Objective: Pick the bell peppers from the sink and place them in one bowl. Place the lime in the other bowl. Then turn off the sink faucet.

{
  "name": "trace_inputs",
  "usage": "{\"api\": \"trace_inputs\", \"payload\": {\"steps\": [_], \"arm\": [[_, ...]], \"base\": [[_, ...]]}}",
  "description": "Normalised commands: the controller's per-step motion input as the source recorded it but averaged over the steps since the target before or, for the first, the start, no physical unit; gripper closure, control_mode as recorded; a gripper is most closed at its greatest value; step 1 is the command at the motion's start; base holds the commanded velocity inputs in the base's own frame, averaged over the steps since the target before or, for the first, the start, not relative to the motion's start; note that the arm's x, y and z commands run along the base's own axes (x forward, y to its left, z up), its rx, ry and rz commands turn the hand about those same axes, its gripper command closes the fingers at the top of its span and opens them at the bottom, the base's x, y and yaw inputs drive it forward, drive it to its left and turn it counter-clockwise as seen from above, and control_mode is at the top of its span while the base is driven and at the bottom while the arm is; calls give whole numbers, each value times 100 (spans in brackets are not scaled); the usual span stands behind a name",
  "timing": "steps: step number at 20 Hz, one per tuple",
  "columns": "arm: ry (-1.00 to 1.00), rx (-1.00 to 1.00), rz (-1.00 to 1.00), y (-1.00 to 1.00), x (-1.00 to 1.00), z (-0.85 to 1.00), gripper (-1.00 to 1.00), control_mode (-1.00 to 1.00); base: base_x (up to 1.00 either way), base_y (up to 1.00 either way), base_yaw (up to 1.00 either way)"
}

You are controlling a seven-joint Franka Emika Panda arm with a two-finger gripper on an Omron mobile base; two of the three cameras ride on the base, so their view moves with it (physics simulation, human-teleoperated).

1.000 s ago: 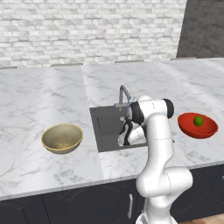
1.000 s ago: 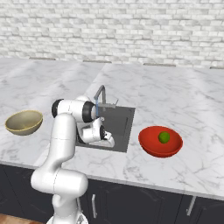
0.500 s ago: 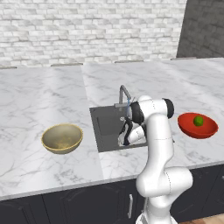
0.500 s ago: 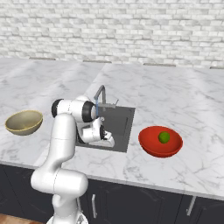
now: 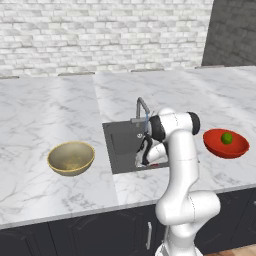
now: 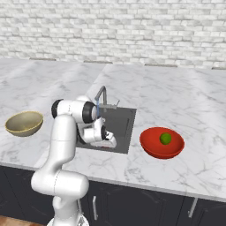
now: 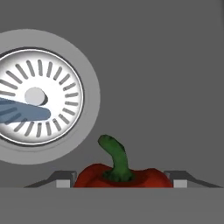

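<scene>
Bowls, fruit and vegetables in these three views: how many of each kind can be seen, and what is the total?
Bowls: 2, the tan bowl and the red bowl
Limes: 1, the lime lying in the red bowl
Bell peppers: 1 visible, the red bell pepper between the pincer's tips in the sink
Total: 4

A glossy white arm of rounded, tube-like segments rises beside the sink from a bulbous white base. Dark grey bands ring its joints, including a black disc capping the upper joint. A compact white hand ends the arm.
</scene>
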Motion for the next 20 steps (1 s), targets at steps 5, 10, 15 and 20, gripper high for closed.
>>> {"api": "trace_inputs", "payload": {"steps": [5,10,15,20], "arm": [[0,0,0,-7,0,38,100,-100],[0,0,0,-2,-6,39,100,-100],[-2,0,0,0,-5,33,100,-100],[0,0,0,0,0,45,100,-100]], "base": [[0,0,0],[0,0,0],[0,0,0],[0,0,0]]}}
